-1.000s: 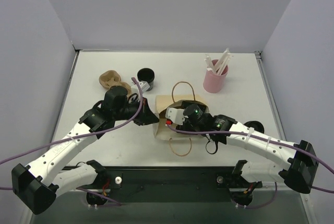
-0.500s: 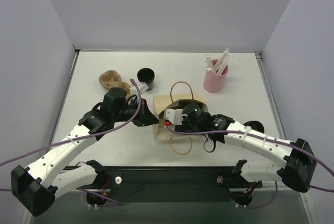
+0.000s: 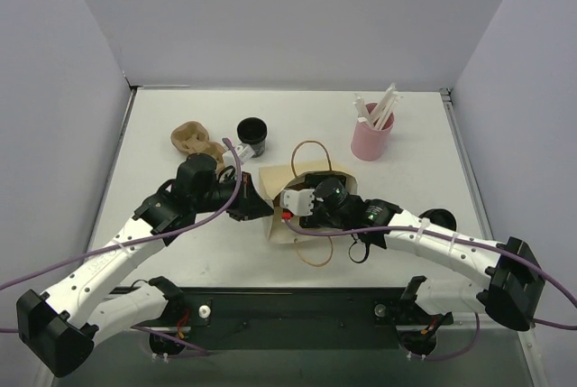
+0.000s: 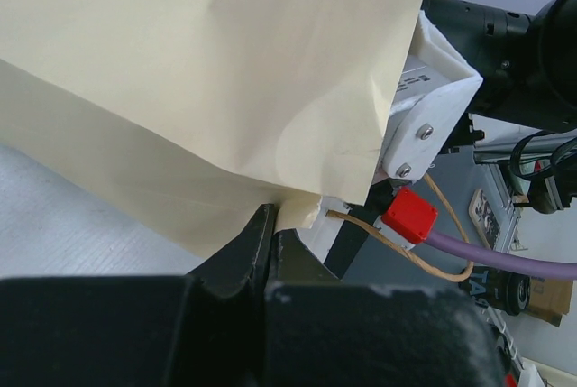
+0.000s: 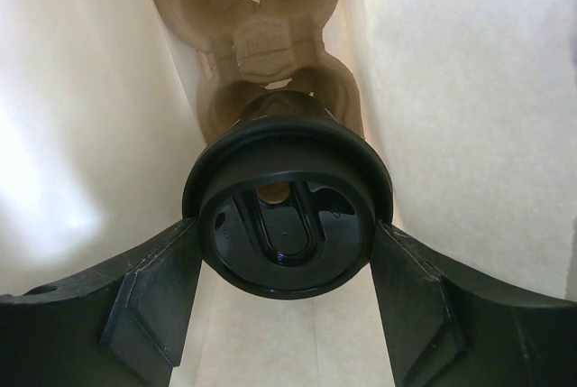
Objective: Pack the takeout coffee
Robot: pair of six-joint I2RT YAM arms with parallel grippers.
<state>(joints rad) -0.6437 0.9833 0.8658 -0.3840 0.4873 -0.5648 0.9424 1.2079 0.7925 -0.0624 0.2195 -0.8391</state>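
A tan paper bag (image 3: 302,225) stands upright on the table, its mouth open upward. My left gripper (image 3: 261,208) is shut on the bag's edge, seen close in the left wrist view (image 4: 273,225). My right gripper (image 5: 287,256) reaches inside the bag and is shut on a coffee cup by its black lid (image 5: 287,225). A brown cardboard cup carrier (image 5: 261,17) lies deeper in the bag, just beyond the cup. In the top view the right fingers and the held cup are hidden by the bag.
A second black-lidded cup (image 3: 251,134) stands at the back left, beside another cardboard carrier (image 3: 192,138). A pink cup of white stirrers (image 3: 371,137) stands at the back right. A small black round object (image 3: 442,219) lies by the right forearm.
My right gripper has pushed further left into the bag with the cup. The bag's mouth has shifted a little left, and the left arm moved slightly with it.
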